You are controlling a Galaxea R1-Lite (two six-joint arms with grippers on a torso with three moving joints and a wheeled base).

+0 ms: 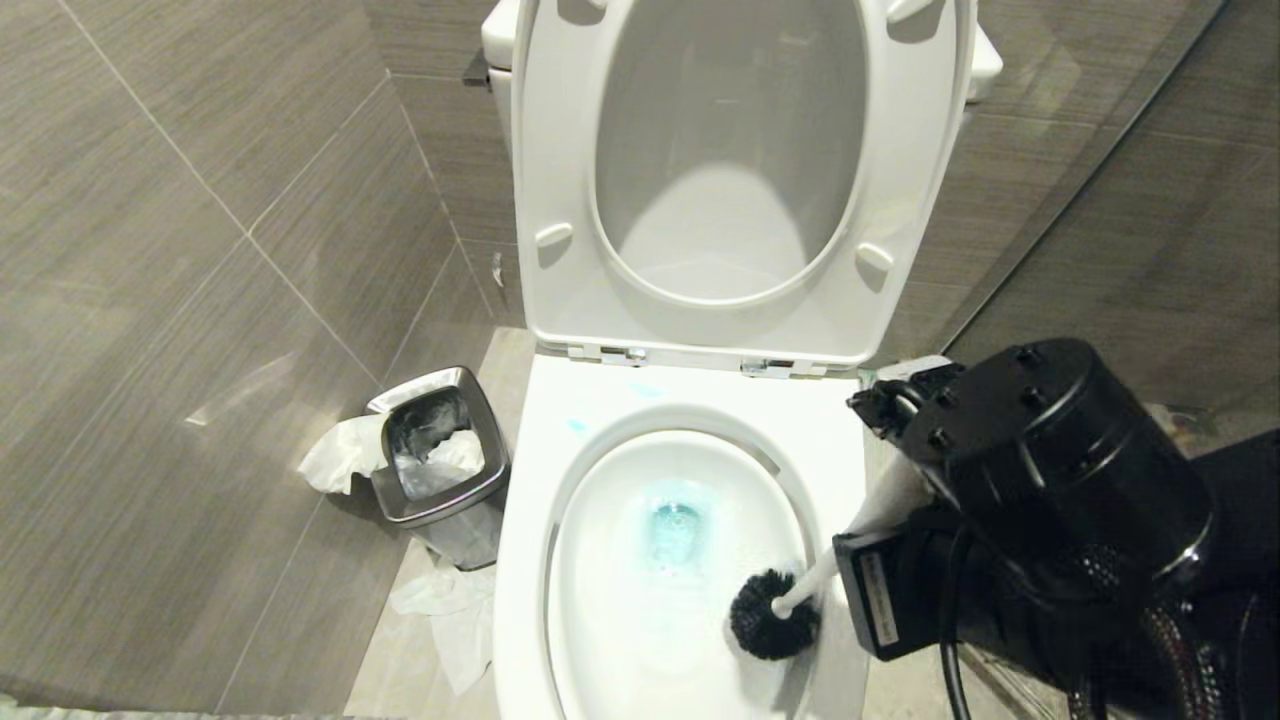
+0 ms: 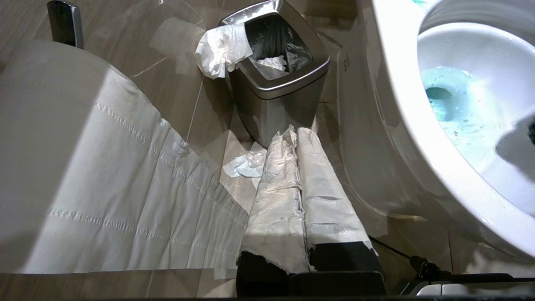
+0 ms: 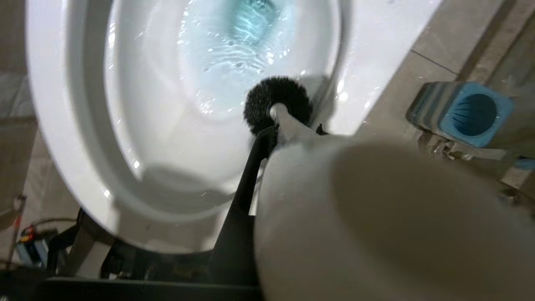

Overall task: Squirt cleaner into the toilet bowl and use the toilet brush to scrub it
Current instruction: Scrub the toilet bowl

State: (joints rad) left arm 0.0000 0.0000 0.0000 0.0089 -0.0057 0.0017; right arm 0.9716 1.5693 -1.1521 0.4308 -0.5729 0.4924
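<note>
Right end effector (image 1: 880, 500) grasps the toilet brush (image 1: 775, 620), its bristles at the toilet bowl's (image 1: 530, 560) four o'clock wall; left end effector (image 2: 299, 138) clenched.

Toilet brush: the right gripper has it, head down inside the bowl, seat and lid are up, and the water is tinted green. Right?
Not quite: the water is tinted blue, not green, as the head view shows. The rest holds: the right gripper holds the toilet brush with its head inside the bowl, and the seat and lid are up.
</note>
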